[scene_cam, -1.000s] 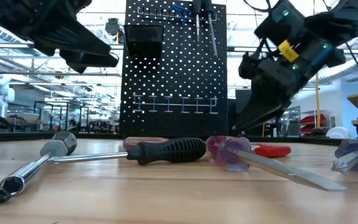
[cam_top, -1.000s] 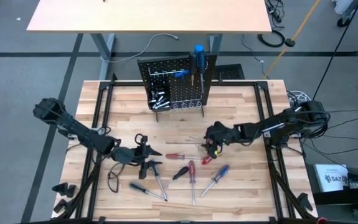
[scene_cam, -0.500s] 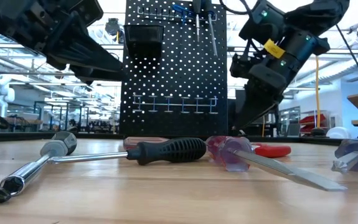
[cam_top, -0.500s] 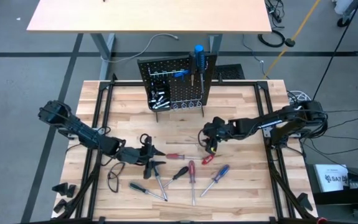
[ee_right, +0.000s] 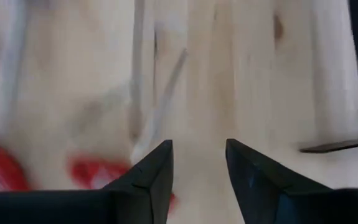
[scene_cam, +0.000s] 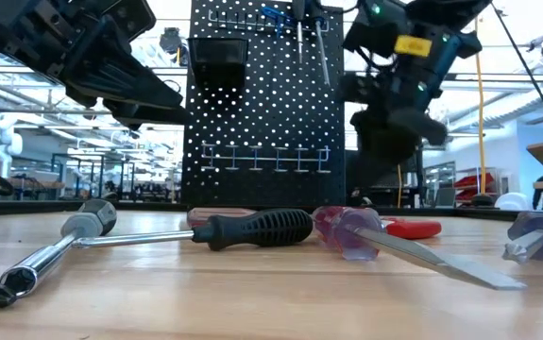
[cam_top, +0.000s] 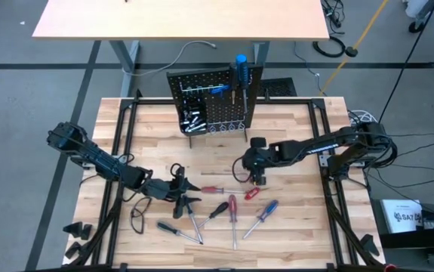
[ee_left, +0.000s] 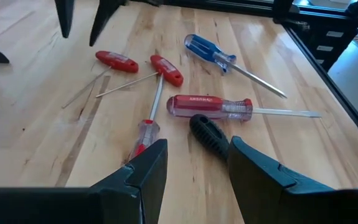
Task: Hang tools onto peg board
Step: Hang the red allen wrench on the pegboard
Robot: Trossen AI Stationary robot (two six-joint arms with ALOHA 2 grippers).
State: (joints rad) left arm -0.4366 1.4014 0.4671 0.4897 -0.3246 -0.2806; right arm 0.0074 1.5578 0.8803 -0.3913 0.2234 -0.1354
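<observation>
Partly done: blue screwdriver (cam_top: 240, 69) and a few small pieces hung on peg board (cam_top: 215, 100). Left: some eight tools (cam_top: 232, 211) loose on tabletop (cam_top: 292, 227). Left tool (cam_top: 186, 191) parted, empty, over black-handled screwdriver (ee_left: 208, 134). Right tool (cam_top: 256, 178) parted, empty, above red hex key (cam_top: 251, 193).

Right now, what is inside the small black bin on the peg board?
From above, the bin on the peg board holds a cluster of small silvery metal pieces. Their number and kind cannot be told, and in the low view the bin's wall hides them.
</observation>
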